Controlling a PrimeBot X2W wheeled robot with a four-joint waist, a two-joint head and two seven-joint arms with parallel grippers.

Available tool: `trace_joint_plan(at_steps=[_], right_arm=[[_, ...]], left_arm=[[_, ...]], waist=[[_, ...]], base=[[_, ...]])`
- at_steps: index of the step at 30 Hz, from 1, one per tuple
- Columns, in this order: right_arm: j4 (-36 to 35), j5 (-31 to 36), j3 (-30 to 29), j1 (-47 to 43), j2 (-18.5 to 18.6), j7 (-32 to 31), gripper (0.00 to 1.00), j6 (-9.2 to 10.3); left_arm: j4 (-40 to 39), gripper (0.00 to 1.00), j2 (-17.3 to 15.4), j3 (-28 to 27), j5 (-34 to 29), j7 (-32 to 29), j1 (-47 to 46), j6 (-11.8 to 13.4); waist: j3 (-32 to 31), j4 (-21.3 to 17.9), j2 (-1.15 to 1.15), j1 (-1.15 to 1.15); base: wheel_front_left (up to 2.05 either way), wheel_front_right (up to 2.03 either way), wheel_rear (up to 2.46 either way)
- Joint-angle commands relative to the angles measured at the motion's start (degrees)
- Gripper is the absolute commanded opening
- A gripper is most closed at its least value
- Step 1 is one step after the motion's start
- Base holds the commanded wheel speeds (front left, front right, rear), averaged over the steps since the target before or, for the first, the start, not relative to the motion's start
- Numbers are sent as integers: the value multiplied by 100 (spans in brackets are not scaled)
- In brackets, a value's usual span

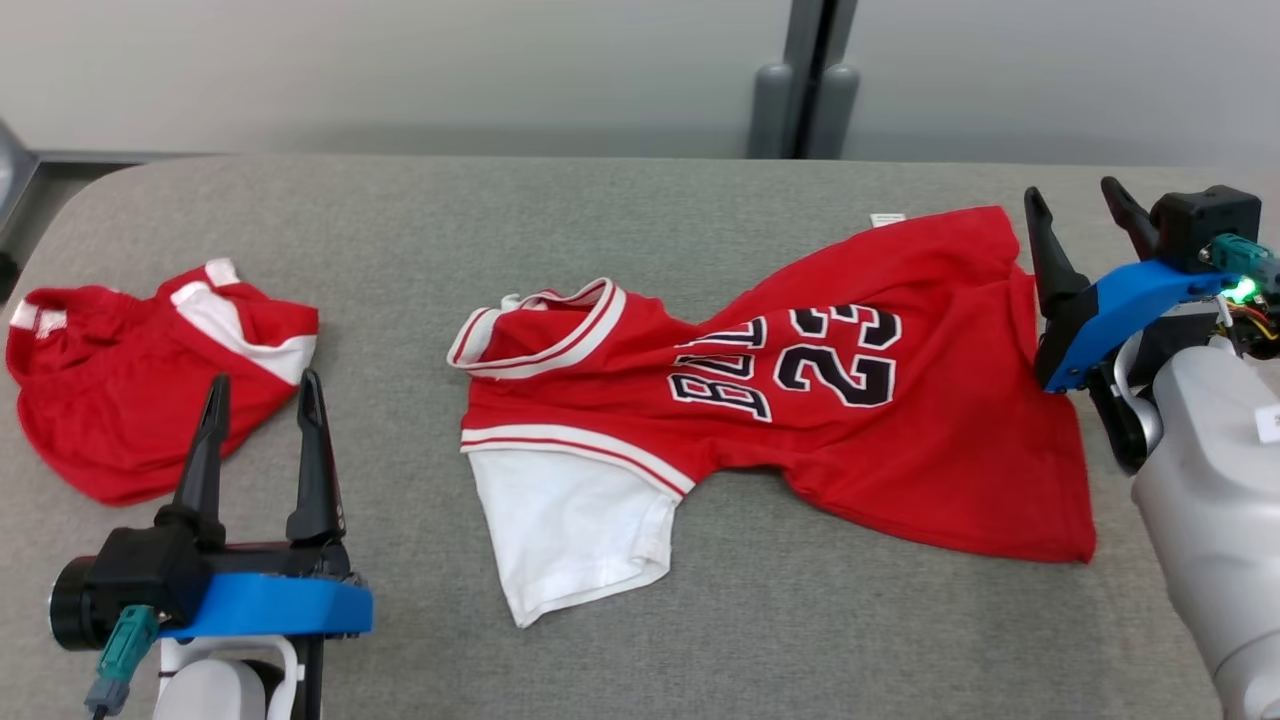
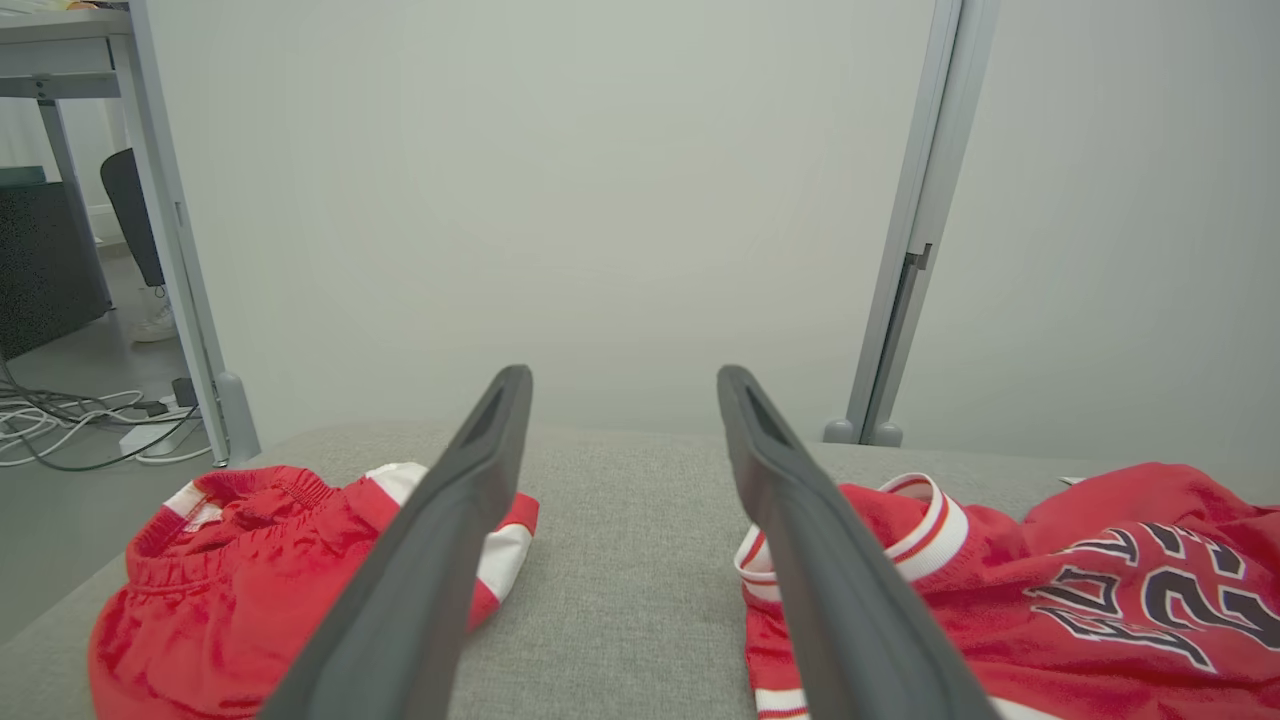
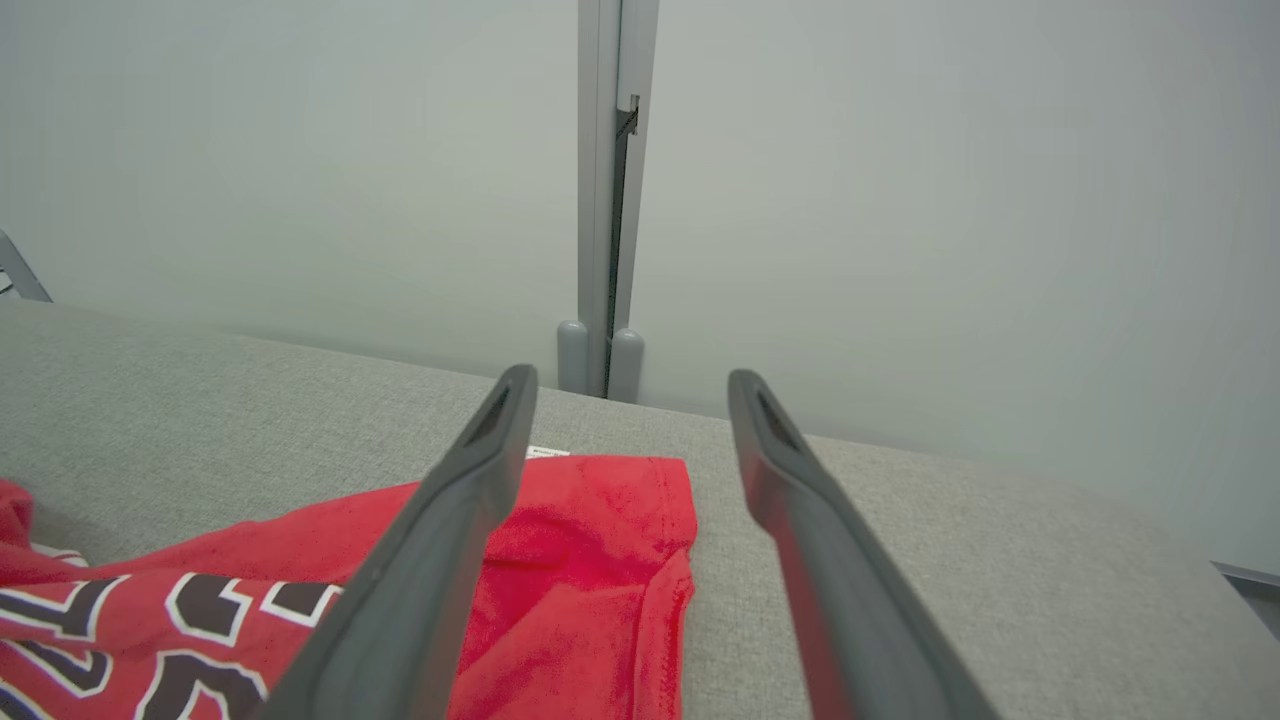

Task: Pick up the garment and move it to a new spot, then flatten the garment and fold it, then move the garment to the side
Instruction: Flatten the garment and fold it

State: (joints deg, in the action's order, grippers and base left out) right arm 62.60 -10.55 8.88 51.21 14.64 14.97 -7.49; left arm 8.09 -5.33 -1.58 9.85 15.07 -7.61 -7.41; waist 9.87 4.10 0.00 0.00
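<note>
The right hand (image 1: pixel 1072 195), fingers apart and empty, sits at the hem of the red basketball jersey (image 1: pixel 850 420), which lies bunched on the desk (image 1: pixel 600 210). The left hand (image 1: pixel 263 380), also spread, hovers short of its collar. Flattening well likely means pinching opposite ends and pulling outward evenly.

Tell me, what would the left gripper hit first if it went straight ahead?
Probably nothing nearby: the left gripper points over bare grey fabric table, between red shorts and red jersey, toward the pale wall.
</note>
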Motion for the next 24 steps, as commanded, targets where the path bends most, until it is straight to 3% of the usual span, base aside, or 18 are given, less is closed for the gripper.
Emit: trace_joint_plan(at_steps=[1, 15, 24], right_arm=[[-388, 12, -119, -324, -64, 24, 100, 0], [-3114, 269, -846, -2517, -760, 26, 100, -1], [-4029, 505, -1202, -3729, -1117, 26, 100, -1]], left_arm=[[-26, 100, -37, -67, -40, 13, 101, -13], [79, 100, -40, -329, -298, 13, 477, -10], [369, 100, -14, -433, -417, 13, 519, 29]], waist=[[-149, -176, 0, 0], [-493, -579, 0, 0], [-580, -591, 0, 0]], base=[[0, 0, 0], [0, 0, 0], [0, 0, 0]])
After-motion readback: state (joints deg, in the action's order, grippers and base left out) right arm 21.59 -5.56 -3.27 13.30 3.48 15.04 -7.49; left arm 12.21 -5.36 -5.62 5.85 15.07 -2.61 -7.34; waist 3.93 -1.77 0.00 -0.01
